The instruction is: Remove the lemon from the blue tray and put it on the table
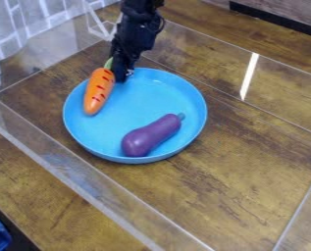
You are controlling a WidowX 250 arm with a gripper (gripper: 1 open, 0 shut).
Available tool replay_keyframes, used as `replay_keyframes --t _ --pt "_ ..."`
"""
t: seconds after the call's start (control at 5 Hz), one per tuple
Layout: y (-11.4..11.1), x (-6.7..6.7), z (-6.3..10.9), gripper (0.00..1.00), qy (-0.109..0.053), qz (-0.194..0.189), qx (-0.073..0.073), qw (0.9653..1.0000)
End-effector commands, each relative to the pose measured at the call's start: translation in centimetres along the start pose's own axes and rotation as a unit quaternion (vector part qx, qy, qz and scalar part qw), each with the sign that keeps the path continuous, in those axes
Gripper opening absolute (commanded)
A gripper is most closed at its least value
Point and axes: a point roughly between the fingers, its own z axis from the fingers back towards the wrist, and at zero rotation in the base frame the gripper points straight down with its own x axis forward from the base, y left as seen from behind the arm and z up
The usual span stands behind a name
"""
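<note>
Hand (120, 71) shut at blue tray (184, 96) rim, fingertips hiding any grasped item. Carrot (100, 90), eggplant (152, 136) in tray. Tabletop (236, 196) glossy.

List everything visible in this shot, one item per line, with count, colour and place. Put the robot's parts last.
blue tray: one, bright blue, round, centre of the table.
carrot: one, orange with dark stripes, lying over the tray's left rim.
eggplant: one, purple, inside the tray at its front right.
lemon: none clearly seen; only a yellowish hint at the gripper tip, too small to tell.
table: one, dark brown glossy wood planks.
acrylic walls: clear, bordering the table.
arm: one, black, coming down from the top.
gripper: one, black, shut, pointing down at the tray's back-left rim beside the carrot's top.
</note>
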Motion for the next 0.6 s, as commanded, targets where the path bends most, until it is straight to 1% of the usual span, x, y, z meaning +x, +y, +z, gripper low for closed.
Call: replay_keyframes --t 0.0,0.2,0.4 --pt "-0.4 0.2 -1.7 0.00 0.014 0.015 -0.022 0.9996" --pt "0.5 0.1 -1.9 1.00 0.015 0.015 -0.025 0.9995" --pt "1.4 0.0 -1.8 1.00 0.016 0.015 -0.029 0.9993"
